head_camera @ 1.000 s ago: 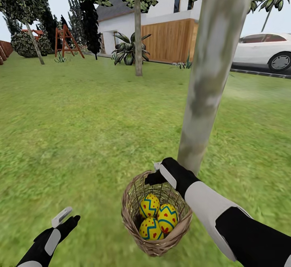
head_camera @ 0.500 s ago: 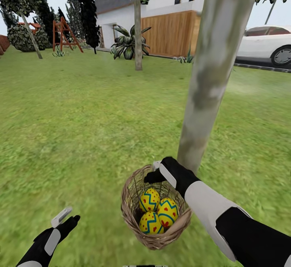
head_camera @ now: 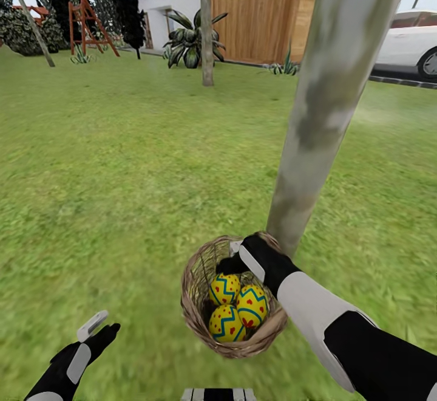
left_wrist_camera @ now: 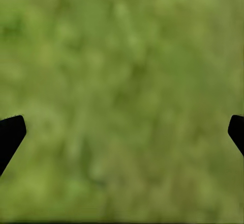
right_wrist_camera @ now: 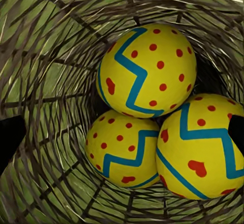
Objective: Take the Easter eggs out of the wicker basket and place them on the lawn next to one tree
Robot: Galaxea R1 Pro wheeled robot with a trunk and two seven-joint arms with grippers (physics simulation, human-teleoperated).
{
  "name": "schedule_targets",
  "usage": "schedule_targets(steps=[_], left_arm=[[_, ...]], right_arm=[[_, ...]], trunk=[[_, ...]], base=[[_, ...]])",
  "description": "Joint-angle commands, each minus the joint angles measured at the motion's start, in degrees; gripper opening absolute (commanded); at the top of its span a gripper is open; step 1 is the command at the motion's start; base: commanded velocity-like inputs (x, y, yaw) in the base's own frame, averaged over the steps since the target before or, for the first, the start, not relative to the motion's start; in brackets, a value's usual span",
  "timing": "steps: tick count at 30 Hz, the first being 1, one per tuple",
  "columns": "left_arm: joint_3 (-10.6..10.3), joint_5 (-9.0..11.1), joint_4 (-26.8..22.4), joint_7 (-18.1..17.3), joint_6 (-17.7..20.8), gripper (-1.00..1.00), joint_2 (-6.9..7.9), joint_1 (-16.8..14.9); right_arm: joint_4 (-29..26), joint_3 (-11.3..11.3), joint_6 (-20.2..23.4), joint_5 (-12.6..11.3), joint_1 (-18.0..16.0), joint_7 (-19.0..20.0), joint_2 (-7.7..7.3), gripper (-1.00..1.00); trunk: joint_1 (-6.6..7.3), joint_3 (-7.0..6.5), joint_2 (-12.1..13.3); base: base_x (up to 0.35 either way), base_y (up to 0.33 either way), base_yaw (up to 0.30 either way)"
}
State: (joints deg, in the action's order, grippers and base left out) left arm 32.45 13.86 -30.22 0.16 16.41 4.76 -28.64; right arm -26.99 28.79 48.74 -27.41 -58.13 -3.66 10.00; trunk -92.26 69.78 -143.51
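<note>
The wicker basket [head_camera: 193,304] stands on the lawn [head_camera: 121,176] right at the foot of the thick pale tree [head_camera: 321,109]. Three yellow Easter eggs lie in it: one [head_camera: 224,287], a second [head_camera: 252,304] and a third [head_camera: 226,323]. My right gripper [head_camera: 232,256] hangs open over the basket's far rim. In the right wrist view it [right_wrist_camera: 122,132] looks down on the eggs [right_wrist_camera: 147,71] [right_wrist_camera: 122,147] [right_wrist_camera: 203,147] inside the woven wall [right_wrist_camera: 46,56], touching none. My left gripper [head_camera: 102,328] is open and empty above bare grass [left_wrist_camera: 122,71].
Farther back a thin-trunked tree [head_camera: 207,30] stands before a house with a wooden fence [head_camera: 261,24]. A white car [head_camera: 413,42] is parked at the far right and a red frame [head_camera: 85,24] stands at the far left. Open grass stretches left of the basket.
The whole view has shifted, with the house and car sliding upward. The basket now sits higher in the picture, its far rim under my right gripper. Both grippers stay open.
</note>
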Motion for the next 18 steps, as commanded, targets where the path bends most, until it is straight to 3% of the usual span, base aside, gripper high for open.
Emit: schedule_targets(steps=[1,18], left_arm=[[0.2,0.6,-0.1,0.0,0.4,1.00,-0.02,0.0],[0.2,0.6,-0.1,0.0,0.4,1.00,-0.02,0.0]], right_arm=[[-0.2,0.2,0.1,-0.5,-0.1,-0.4,0.00,1.00],[-3.8,0.0,-1.4,-0.4,-0.1,-1.6,0.00,1.00]], trunk=[[-0.01,0.37,0.0],[-0.45,5.68,-0.3]], base=[[0.000,0.000,0.000],[0.000,0.000,0.000]])
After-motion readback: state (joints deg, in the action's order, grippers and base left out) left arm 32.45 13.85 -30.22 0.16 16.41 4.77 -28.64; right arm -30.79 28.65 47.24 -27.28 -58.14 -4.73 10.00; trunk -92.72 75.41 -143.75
